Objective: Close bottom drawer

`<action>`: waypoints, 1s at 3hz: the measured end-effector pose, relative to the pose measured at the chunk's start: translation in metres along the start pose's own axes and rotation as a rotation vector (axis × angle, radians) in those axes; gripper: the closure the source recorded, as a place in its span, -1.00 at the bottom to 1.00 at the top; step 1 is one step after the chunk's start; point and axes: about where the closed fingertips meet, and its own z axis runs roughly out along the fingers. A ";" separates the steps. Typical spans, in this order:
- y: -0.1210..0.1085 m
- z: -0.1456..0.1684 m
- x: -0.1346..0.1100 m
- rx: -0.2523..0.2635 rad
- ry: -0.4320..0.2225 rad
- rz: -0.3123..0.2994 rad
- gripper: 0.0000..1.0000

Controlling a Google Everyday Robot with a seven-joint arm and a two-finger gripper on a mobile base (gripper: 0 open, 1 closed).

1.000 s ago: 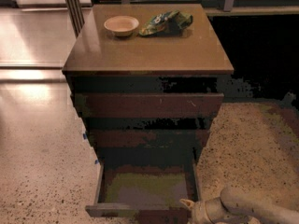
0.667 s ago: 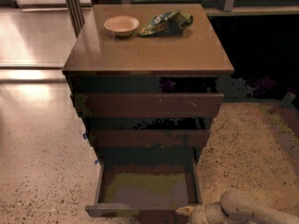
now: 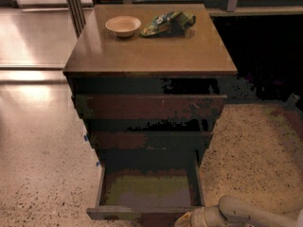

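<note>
The bottom drawer (image 3: 149, 193) is the lowest and narrowest drawer of the dark brown cabinet (image 3: 150, 56). It stands pulled out towards me, showing its greyish-green floor. Its plain front (image 3: 142, 215) lies at the bottom edge of the view. My gripper (image 3: 189, 218) comes in from the lower right on a pale arm (image 3: 246, 213). It sits right at the right end of the drawer front. Whether it touches the front is unclear. The two wider drawers above (image 3: 149, 108) are pushed in further.
A small pale bowl (image 3: 123, 25) and a green snack bag (image 3: 168, 22) lie on the cabinet top. Speckled floor (image 3: 42, 174) spreads left and right of the cabinet. Dark shadowed space lies to the upper right.
The gripper has shifted a little left along the drawer front. The drawer looks equally far out.
</note>
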 end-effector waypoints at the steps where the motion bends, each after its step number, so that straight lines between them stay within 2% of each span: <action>1: -0.028 0.006 0.017 0.038 0.004 0.004 1.00; 2: -0.029 0.013 0.019 0.034 0.001 0.005 1.00; 3: -0.041 0.017 0.017 0.066 0.006 -0.016 1.00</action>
